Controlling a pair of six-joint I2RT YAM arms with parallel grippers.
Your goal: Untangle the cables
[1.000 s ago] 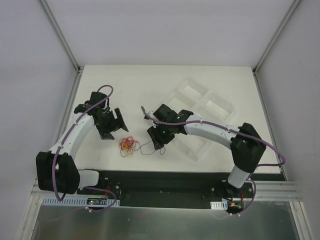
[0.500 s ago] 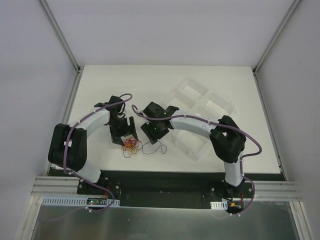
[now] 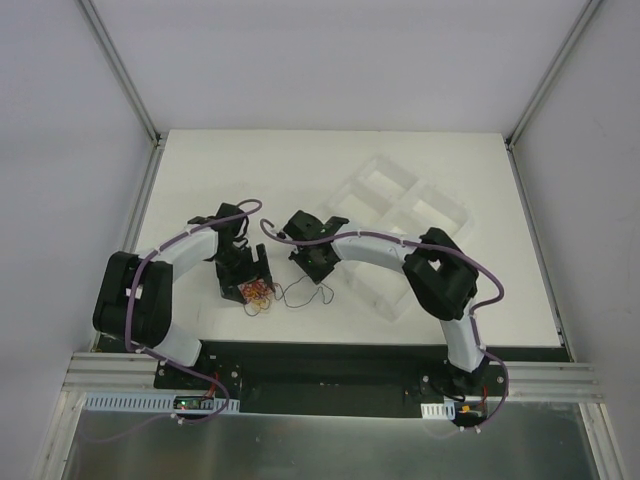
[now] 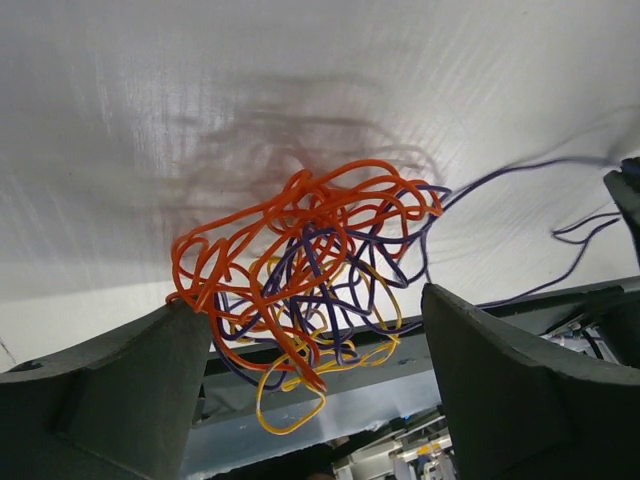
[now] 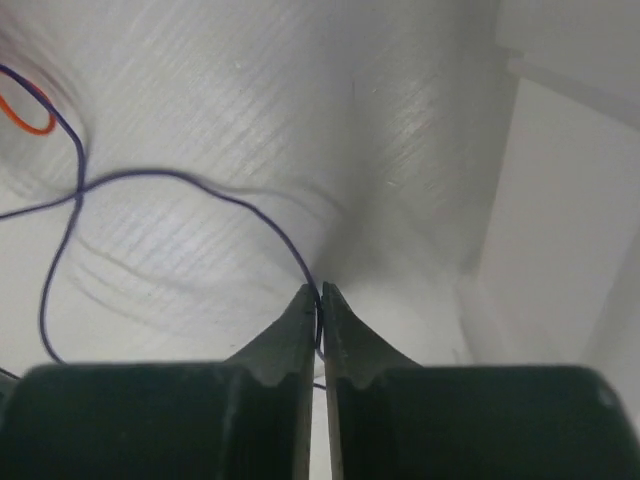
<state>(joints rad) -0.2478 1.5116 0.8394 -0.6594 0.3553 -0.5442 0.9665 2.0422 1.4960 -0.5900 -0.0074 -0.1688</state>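
The cables are a small tangled ball (image 3: 260, 292) of orange, yellow and dark purple wires on the white table. In the left wrist view the ball (image 4: 305, 270) sits between the wide-open fingers of my left gripper (image 4: 315, 345); the left finger (image 4: 120, 380) touches its orange loops. A dark purple strand (image 3: 305, 296) trails right from the ball. My right gripper (image 5: 320, 292) is shut on this purple strand (image 5: 200, 185), which loops away to the left over the table. In the top view my left gripper (image 3: 250, 285) is over the ball and my right gripper (image 3: 315, 268) is to the right of it.
A clear plastic tray (image 3: 405, 225) with several compartments lies right of the right gripper; its wall shows in the right wrist view (image 5: 560, 200). The table's front edge (image 3: 350, 345) and the black base rail run just below the cables.
My left gripper has moved right and down until its open fingers straddle the ball. My right gripper has shifted down to the table, with the purple strand in it.
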